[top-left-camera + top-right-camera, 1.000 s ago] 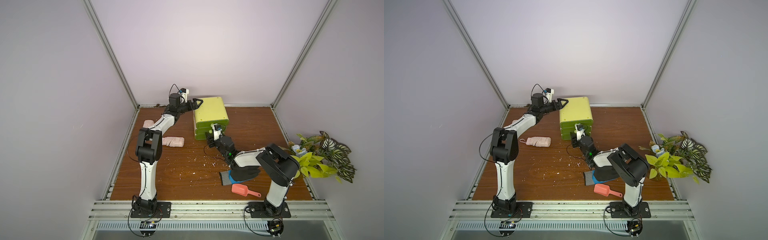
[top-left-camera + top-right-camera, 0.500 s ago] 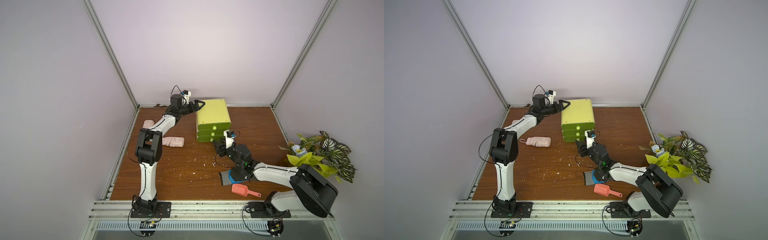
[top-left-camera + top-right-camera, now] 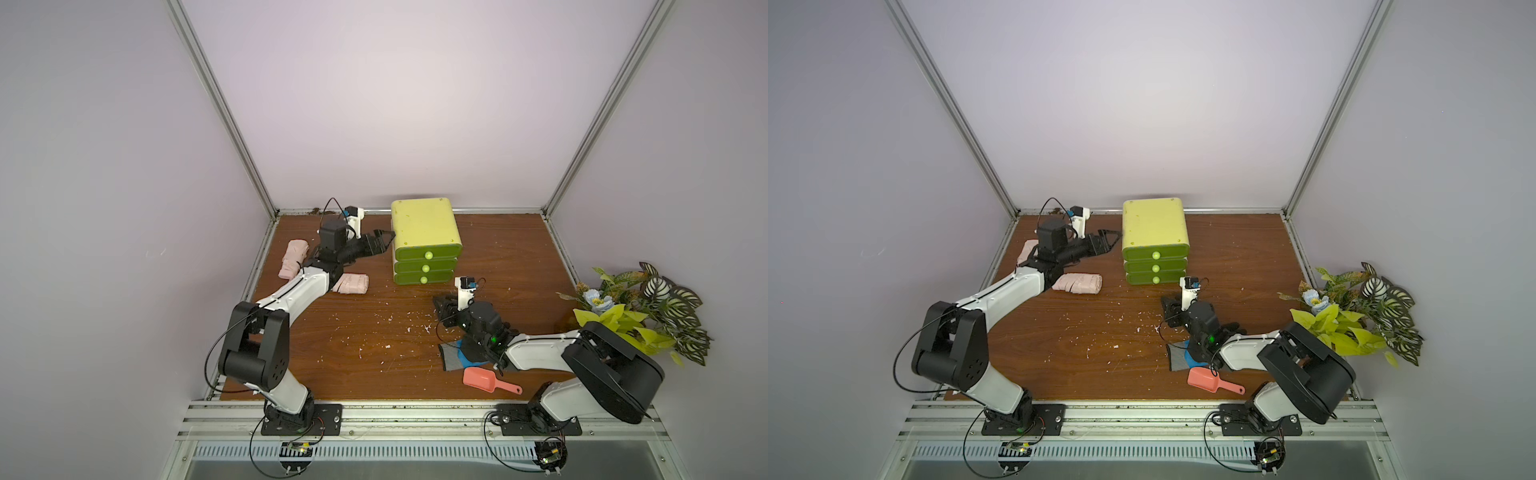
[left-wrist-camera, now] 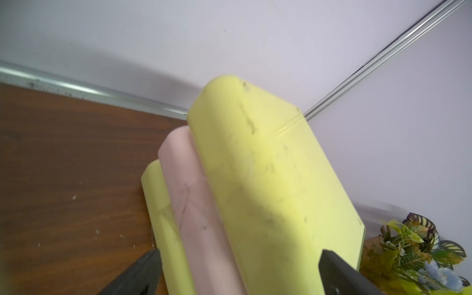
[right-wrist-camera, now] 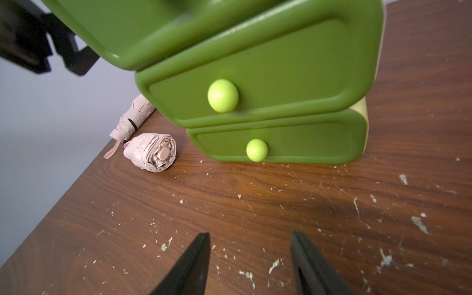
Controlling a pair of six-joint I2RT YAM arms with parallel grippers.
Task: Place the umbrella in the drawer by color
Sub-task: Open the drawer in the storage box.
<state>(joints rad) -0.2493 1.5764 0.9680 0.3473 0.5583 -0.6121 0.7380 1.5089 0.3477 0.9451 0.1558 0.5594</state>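
pink folded fabric umbrella (image 3: 351,284) lies ungrasped; my left pincer (image 3: 382,240) gapes wide, right pincer (image 5: 249,233) part-open, both empty. crowding the shut green plastic drawer cabinet (image 3: 424,232), i might shove it askew.

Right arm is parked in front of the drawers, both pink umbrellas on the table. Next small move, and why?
Probably ease the right gripper forward onto the middle drawer knob: its jaws stand open and empty, the drawers look shut, and the pink middle band matches the umbrellas.
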